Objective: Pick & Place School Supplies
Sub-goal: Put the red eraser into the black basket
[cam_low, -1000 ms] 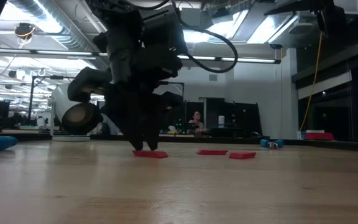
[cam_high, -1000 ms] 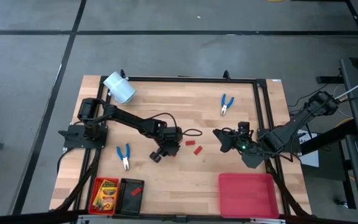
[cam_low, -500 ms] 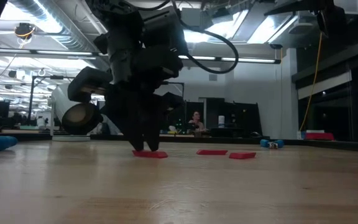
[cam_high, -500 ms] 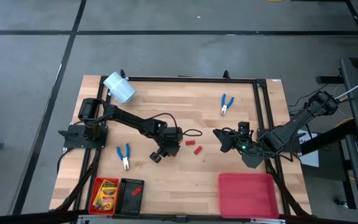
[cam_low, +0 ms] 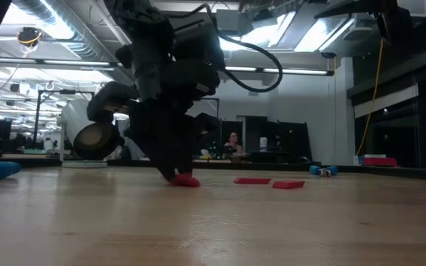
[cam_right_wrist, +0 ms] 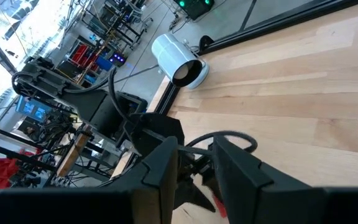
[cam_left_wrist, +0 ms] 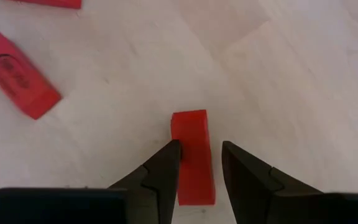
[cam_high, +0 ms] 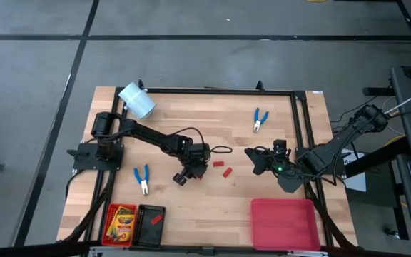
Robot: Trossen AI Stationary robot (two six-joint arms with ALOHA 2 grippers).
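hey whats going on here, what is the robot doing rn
The left hand is down on the wooden table with its fingers either side of a small red piece, closing in to pick it up. Two more red pieces lie just beside it. The right hand waits near the table's right side, holding nothing. In the black tray at the front left sits one red piece, with a crayon box in the red tray beside it. Two blue-handled pliers remain on the table.

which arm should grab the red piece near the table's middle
The left. The left gripper already straddles that red piece with a finger on each side, down at the table. The right gripper waits off to the right, apart from it.
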